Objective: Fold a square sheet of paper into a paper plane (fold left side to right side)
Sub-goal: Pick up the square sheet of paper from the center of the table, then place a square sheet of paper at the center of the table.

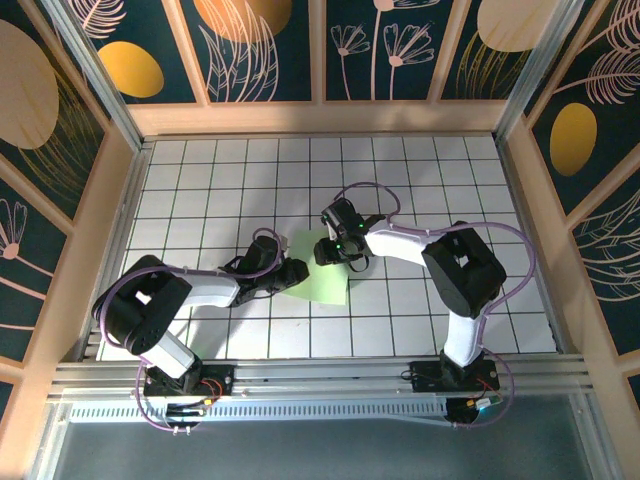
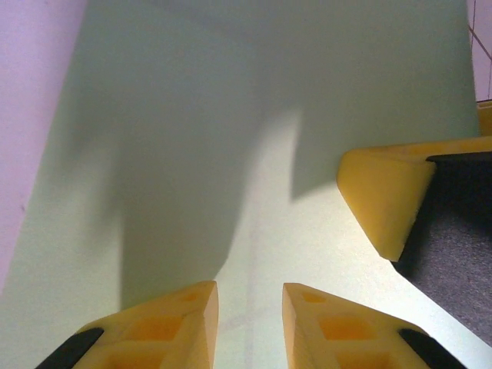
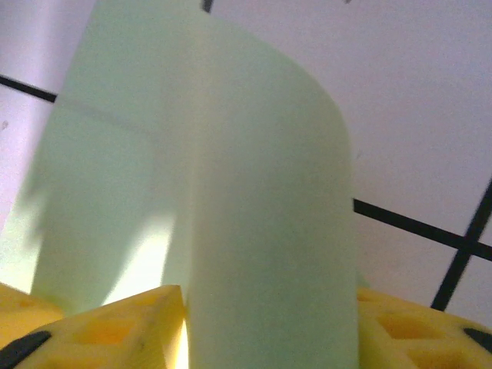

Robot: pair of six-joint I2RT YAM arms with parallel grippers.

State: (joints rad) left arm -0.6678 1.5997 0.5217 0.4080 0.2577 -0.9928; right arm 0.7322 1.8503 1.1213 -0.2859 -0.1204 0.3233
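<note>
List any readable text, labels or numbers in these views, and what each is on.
None: no readable text in the three views.
The square sheet of paper is plain.
The grid tiles carry only lines.
The wall panels show plant drawings, no words.

White grid-tiled table (image 1: 250, 180); dark floral wall panels (image 1: 270, 50), seemingly wood-framed.

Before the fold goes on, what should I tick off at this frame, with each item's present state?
1. Square sheet of paper on the table: ok.
2. Left end effector down on the sheet, fingers apart: ok.
3. Paper curling up between the right end effector's fingers: ok.
4. Right grip closed firmly: cannot tell.
5. Edges aligned for the crease: cannot tell.
6. Crease already pressed flat: not ok.
</note>
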